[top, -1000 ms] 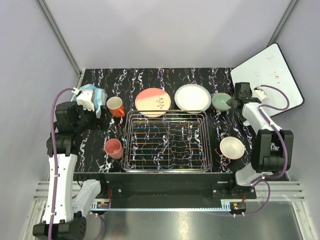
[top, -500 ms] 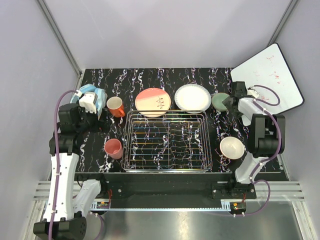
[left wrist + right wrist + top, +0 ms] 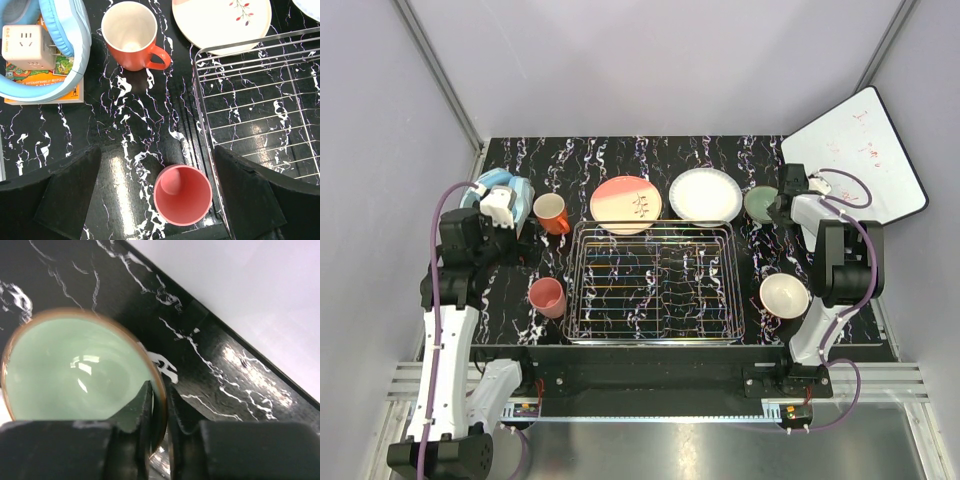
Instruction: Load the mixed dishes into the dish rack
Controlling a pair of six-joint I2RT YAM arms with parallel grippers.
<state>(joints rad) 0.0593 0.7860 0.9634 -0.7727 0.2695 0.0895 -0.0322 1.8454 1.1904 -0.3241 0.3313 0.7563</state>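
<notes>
Pinching the rim of the pale green bowl [image 3: 75,375], your right hand [image 3: 159,390] has one finger inside the bowl and one outside. The gap between them is narrow and they appear closed on the rim. The bowl sits on the dark marbled worktop [image 3: 620,160] at the far right. It is just beside the white plate [image 3: 705,195] and beyond the far right corner of the dish rack [image 3: 655,224].

Your left hand [image 3: 156,155] hangs wide open above the pink cup [image 3: 181,195] and holds nothing.

The main risk is the grip itself. Only a thin, smooth edge is held, so the bowl would likely tip down and swing from that one point as you lift. A quick rise or turn could let it slide out and drop onto the worktop. The white plate is close enough that a swinging bowl could strike or shove it.

On the way over, a low carry could catch the bowl's base on the rack's wire wall. That could jolt the bowl loose or push the rack out of place.
</notes>
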